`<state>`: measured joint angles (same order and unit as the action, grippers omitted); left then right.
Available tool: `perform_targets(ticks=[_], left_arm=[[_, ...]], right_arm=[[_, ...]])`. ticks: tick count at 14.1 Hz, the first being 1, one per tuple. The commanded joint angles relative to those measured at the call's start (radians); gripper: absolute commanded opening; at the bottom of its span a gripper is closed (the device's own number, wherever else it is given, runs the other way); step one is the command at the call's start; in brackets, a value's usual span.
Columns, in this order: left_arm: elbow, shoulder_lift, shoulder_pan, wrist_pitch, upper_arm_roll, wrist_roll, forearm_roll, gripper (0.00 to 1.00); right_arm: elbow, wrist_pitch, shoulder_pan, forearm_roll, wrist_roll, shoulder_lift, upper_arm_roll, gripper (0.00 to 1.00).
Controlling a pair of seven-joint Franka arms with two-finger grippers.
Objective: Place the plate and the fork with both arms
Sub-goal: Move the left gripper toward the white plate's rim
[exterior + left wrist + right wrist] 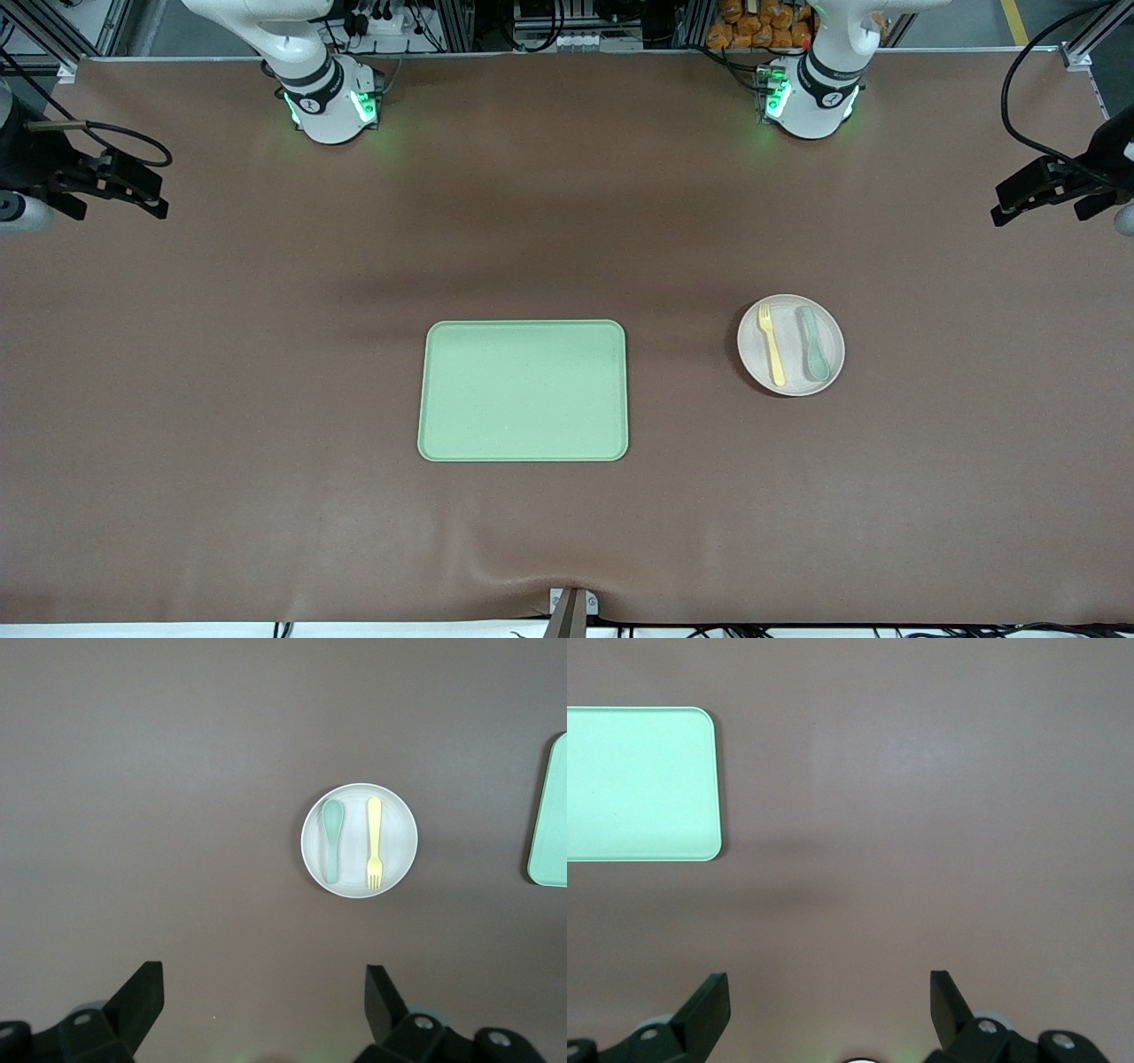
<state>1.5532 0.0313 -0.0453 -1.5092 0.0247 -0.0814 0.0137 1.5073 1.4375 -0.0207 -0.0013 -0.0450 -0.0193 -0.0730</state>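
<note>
Plate (791,345) with fork (771,345) well apart from both empty, spread hands.

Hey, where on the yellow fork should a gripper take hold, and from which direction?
Grip the fork at mid-handle, coming straight down from above, fingers closing across its width. It lies flat on the plate, tines away from the front camera, and the spoon lies beside it with a clear gap. The open left gripper is probably best placed.

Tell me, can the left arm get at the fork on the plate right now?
Probably yes. The fork lies exposed on the plate beside the spoon, toward the left arm's end of the table. The left gripper is open above bare table, with nothing between.
</note>
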Motion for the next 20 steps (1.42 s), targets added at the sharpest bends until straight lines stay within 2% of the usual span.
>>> perform_targets(ticks=[1, 5, 9, 11, 13, 20], left_arm=[[-0.013, -0.01, 0.004, 0.015, -0.003, 0.003, 0.008, 1.0], [-0.068, -0.076, 0.041, 0.015, -0.003, 0.02, -0.003, 1.0], [-0.044, -0.149, 0.039, -0.041, -0.006, 0.014, -0.006, 1.0], [0.051, -0.143, 0.032, -0.155, -0.014, 0.005, -0.014, 1.0], [0.117, -0.14, 0.027, -0.21, -0.047, -0.036, -0.024, 1.0], [0.347, -0.133, 0.033, -0.431, -0.058, -0.067, -0.021, 1.0]], right_arm=[[-0.018, -0.011, 0.004, 0.001, 0.01, 0.007, 0.004, 1.0], [-0.018, -0.012, 0.004, 0.001, 0.01, 0.007, 0.004, 1.0], [-0.016, -0.014, 0.007, 0.0, 0.01, 0.007, 0.004, 1.0], [-0.016, -0.014, 0.007, 0.0, 0.01, 0.007, 0.004, 1.0], [-0.018, -0.014, 0.007, 0.0, 0.01, 0.007, 0.004, 1.0], [-0.016, -0.012, 0.008, 0.0, 0.01, 0.007, 0.004, 1.0]])
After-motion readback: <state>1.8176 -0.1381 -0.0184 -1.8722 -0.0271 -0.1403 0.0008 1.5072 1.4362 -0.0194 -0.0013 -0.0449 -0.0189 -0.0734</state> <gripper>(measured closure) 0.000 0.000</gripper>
